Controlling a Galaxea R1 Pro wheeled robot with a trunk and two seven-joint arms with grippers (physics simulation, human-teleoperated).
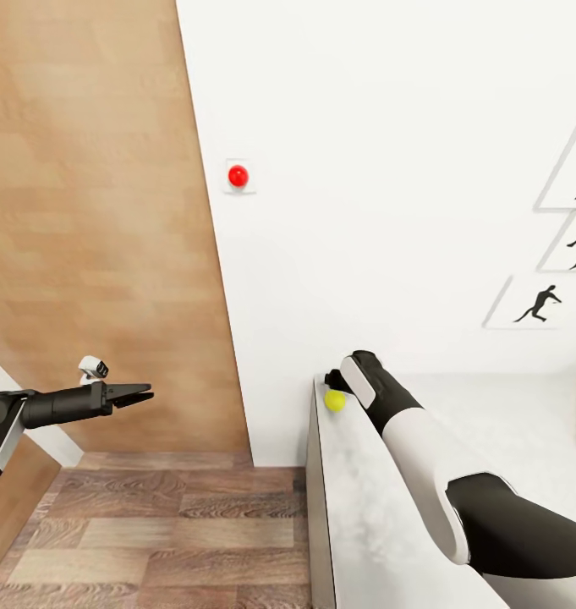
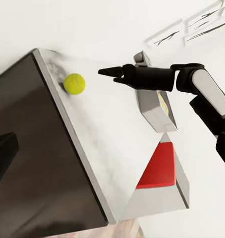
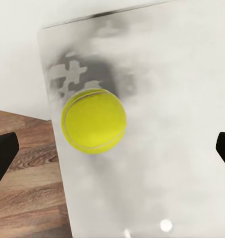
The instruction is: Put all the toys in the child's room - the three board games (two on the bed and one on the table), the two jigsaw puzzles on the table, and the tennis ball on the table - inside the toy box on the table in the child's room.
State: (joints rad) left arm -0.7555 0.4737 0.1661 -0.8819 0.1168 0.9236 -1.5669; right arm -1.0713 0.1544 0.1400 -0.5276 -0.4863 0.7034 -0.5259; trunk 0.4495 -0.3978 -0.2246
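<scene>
Now your right gripper (image 2: 103, 72) hovers above the table (image 1: 364, 507), near its far corner by the wall, with the tennis ball (image 1: 335, 400) lying on the pale top just beside it. In the right wrist view the ball (image 3: 94, 120) sits between the two dark fingertips (image 3: 3, 153), which stand wide apart and touch nothing. Farther along the table, the toy box (image 2: 159, 191) holds a red board game (image 2: 159, 166). Your left gripper (image 1: 144, 394) hangs over the wood floor (image 1: 178, 524), well apart from the table, its fingers wide apart and empty.
</scene>
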